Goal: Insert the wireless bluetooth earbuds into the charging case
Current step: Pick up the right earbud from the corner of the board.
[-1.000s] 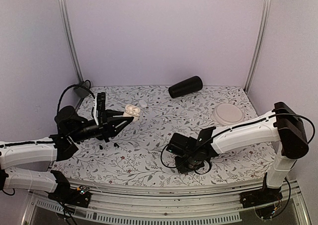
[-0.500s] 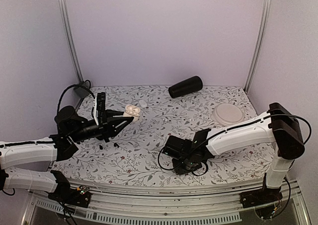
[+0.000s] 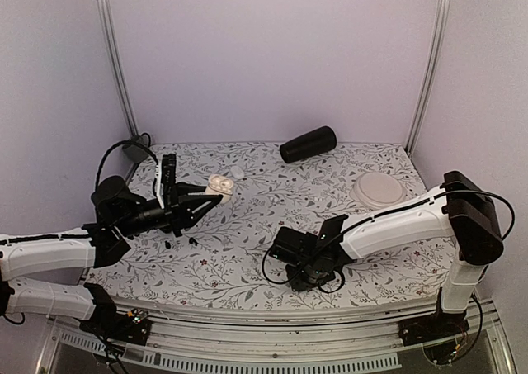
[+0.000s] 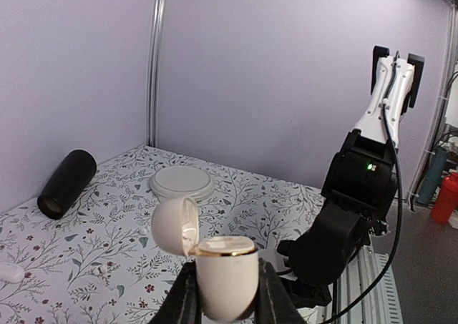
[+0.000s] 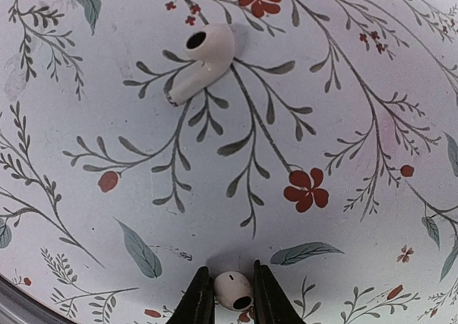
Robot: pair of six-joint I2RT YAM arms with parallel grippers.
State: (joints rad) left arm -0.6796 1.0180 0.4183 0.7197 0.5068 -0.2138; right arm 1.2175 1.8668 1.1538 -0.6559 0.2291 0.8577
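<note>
Item 1, charging case: white, rounded, with a gold rim. Its lid is hinged open and tipped back to the left, as the left wrist camera shows it. It is held upright above the far-left part of the tabletop.

Item 2, left claw: clamped on the lower body of the charging case, one finger on each side.

Item 3, earbud being grasped: white, with a dark opening. It is between the closing fingers of the right claw at the near middle of the tabletop. Whether it is lifted clear of the surface cannot be told.

Item 4, loose earbud: white and stemmed, lying on its side on the floral tabletop, apart from the one being grasped.

Item 5, black cylinder: lying on its side at the far edge.

Item 6, round white dish: flat on the far right of the tabletop
</note>
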